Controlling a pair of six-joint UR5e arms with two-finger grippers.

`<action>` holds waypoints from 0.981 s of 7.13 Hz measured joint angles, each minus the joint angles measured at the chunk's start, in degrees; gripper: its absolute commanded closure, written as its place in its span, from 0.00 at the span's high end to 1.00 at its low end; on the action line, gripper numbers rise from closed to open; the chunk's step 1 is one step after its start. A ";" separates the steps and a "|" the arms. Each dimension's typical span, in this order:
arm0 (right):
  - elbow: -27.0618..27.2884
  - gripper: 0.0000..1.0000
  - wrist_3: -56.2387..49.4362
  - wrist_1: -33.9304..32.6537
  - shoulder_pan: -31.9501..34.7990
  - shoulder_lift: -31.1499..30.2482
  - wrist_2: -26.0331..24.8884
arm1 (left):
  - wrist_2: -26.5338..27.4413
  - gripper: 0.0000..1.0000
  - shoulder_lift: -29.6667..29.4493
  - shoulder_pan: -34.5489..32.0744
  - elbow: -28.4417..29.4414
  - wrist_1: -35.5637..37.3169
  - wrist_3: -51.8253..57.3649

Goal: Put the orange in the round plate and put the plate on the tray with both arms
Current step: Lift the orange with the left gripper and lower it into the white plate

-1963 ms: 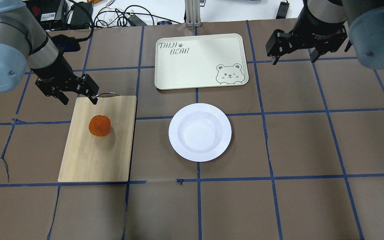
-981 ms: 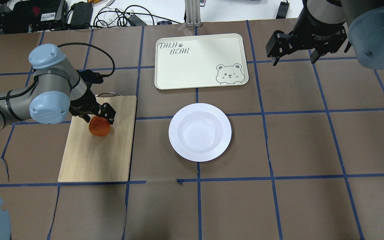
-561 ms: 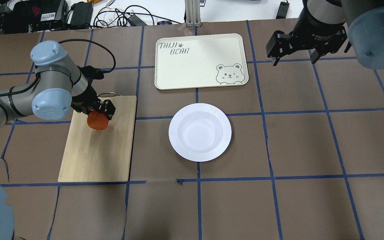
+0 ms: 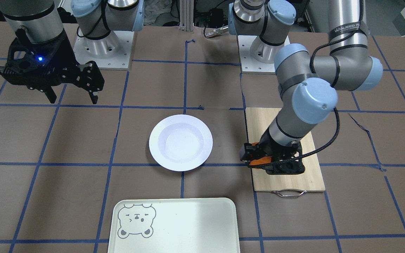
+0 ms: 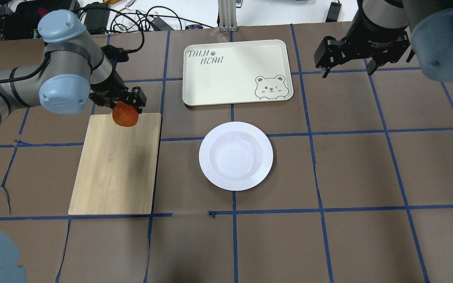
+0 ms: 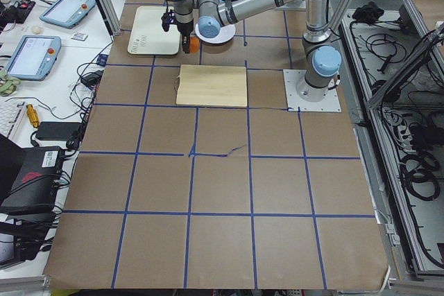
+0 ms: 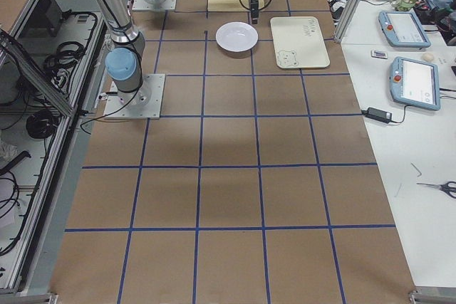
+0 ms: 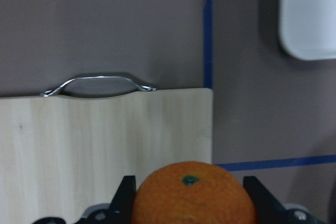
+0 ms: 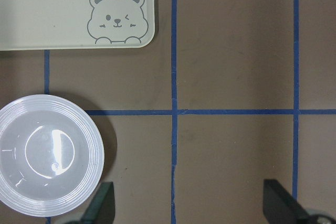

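Note:
My left gripper [image 5: 124,108] is shut on the orange [image 5: 125,115] and holds it above the far end of the wooden cutting board [image 5: 116,169]. In the left wrist view the orange [image 8: 191,195] sits between the two fingers, stem end up. The arm hides most of the orange [image 4: 257,163] in the front view. The white round plate [image 5: 236,156] lies empty at the table's middle, right of the board. Beyond it lies the pale tray [image 5: 234,74] with a bear face. My right gripper [image 5: 346,70] hangs open and empty, right of the tray.
The cutting board's metal handle [image 8: 97,85] points toward the far side. Cables and electronics [image 5: 132,17] and an aluminium post [image 5: 226,15] lie behind the table's far edge. Both arm bases [image 4: 102,49] stand at the robot's side.
My left gripper came down over the orange, shut on it and lifted it, carrying it toward the board's far end and slightly right. The right arm, plate and tray stayed put.

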 measured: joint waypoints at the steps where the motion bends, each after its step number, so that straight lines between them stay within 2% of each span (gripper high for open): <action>1: 0.04 1.00 -0.06 0.06 -0.07 -0.12 -0.01 | -1.61 0.00 -0.57 -4.48 0.27 0.39 -7.72; 4: 0.05 1.00 -0.70 0.01 -0.29 -0.26 0.17 | -3.54 0.00 -2.50 -13.56 -2.36 1.70 -18.82; 5: 0.02 1.00 -1.28 -0.06 -0.29 -0.27 0.18 | -4.47 0.12 -3.08 -14.80 -3.79 2.08 -19.45; 7: 0.00 1.00 -2.20 -0.05 -0.16 -0.29 0.11 | -5.24 0.51 -3.63 -16.26 -4.89 2.74 -19.76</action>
